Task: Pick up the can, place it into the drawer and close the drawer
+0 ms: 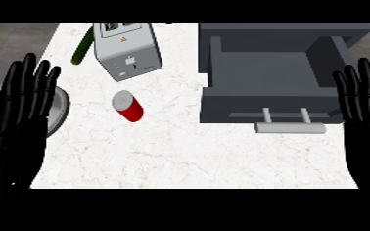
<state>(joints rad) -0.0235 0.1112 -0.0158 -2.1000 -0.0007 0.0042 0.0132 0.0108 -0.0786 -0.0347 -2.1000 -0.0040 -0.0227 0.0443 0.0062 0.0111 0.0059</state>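
A red can (128,105) with a silver top stands on the white marble counter, left of centre. A dark grey drawer (269,73) is pulled open at the right, its cavity showing nothing inside, with a pale handle (289,126) at its front. My left hand (25,100) rests at the left edge, fingers straight and pointing up, well left of the can. At the right edge my right hand (356,95) is likewise open with fingers up, beside the drawer's right side.
A silver toaster (127,50) stands upright behind the can. A dark green cucumber (83,46) lies left of it. A grey plate (57,110) sits partly under my left hand.
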